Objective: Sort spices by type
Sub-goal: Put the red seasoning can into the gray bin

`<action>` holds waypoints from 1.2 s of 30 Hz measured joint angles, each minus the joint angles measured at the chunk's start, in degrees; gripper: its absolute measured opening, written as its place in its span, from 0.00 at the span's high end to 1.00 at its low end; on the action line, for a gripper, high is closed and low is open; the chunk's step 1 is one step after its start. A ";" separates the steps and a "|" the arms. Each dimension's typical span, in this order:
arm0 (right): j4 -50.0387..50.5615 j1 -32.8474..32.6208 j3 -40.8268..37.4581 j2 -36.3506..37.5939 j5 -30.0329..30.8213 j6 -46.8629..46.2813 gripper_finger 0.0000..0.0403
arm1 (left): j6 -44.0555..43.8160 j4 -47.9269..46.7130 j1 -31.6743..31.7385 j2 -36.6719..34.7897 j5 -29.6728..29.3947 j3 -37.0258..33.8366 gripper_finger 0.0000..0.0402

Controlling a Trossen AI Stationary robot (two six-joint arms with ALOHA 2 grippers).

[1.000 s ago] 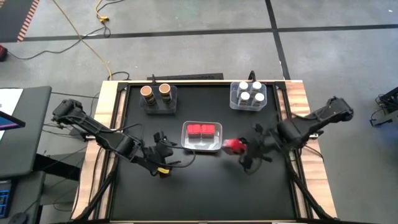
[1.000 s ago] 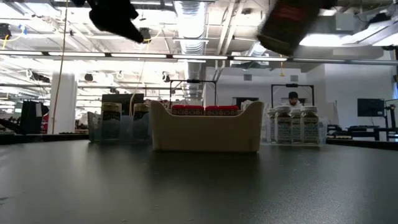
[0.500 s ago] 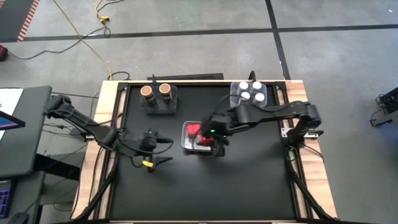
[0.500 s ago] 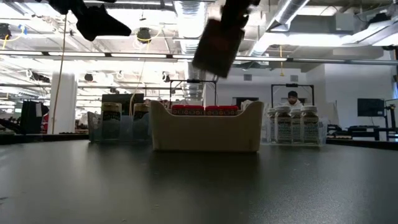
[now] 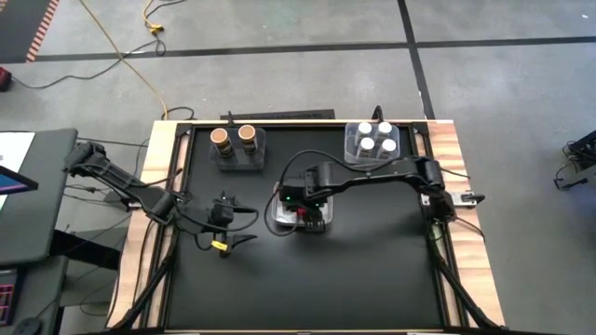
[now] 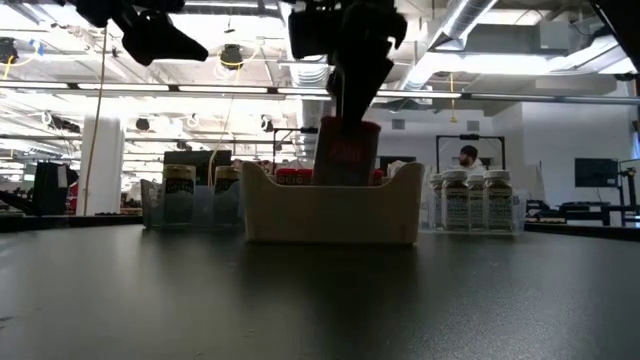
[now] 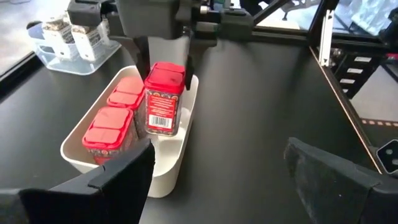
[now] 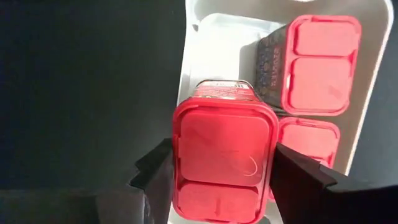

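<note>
Above the white tray (image 5: 328, 220) in the table's middle, my right gripper (image 8: 225, 186) is shut on a red blocky spice tin (image 7: 164, 99). Two more red tins (image 7: 109, 130) (image 7: 129, 92) stand in the tray. The held tin (image 6: 347, 152) stands higher than they do, and the tray wall hides its bottom. My left gripper (image 7: 217, 180) hovers open left of the tray (image 5: 244, 226), with nothing between its fingers. My right gripper pinches the tin by two opposite sides of its red lid (image 8: 179, 168) between the two fingers (image 8: 155, 177). The fingers come from above, pointing down. The tin hangs upright, its lower part inside the tray; whether its bottom touches the floor I cannot tell.
Two brown-topped jars (image 5: 234, 137) stand in a clear tray at the back left. Several white-lidded jars (image 5: 372, 138) stand in a clear tray at the back right. Bare black tabletop (image 5: 372, 270) lies near and to both sides of the white tray.
My right gripper has carried the red tin from right of the white tray toward the table's left and down into the tray, rolling so that the tilted tin now stands upright. My left gripper drew back toward the left edge, then kept still.
</note>
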State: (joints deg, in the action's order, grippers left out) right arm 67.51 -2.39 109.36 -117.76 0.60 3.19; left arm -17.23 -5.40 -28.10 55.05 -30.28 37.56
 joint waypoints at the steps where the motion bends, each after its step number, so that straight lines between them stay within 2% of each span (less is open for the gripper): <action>1: -0.20 0.13 0.04 -0.63 -0.24 -0.01 0.40 | -0.28 -0.27 0.00 0.00 0.00 0.00 0.15; 16: -1.30 2.99 0.09 -6.40 -5.04 -0.14 0.40 | -2.51 -3.21 0.00 0.00 -0.01 0.00 0.15; 27: -3.85 2.92 0.07 -6.10 -5.11 0.30 0.33 | -3.14 -4.71 0.02 0.00 -0.02 0.00 0.15; 36: -3.70 2.92 0.07 -6.05 -5.11 0.27 0.32 | -3.37 -4.67 0.02 0.00 -0.03 0.00 0.15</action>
State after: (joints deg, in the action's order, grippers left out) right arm 63.80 0.54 109.43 -123.81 -4.51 3.46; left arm -20.60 -10.07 -28.08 55.05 -30.31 37.56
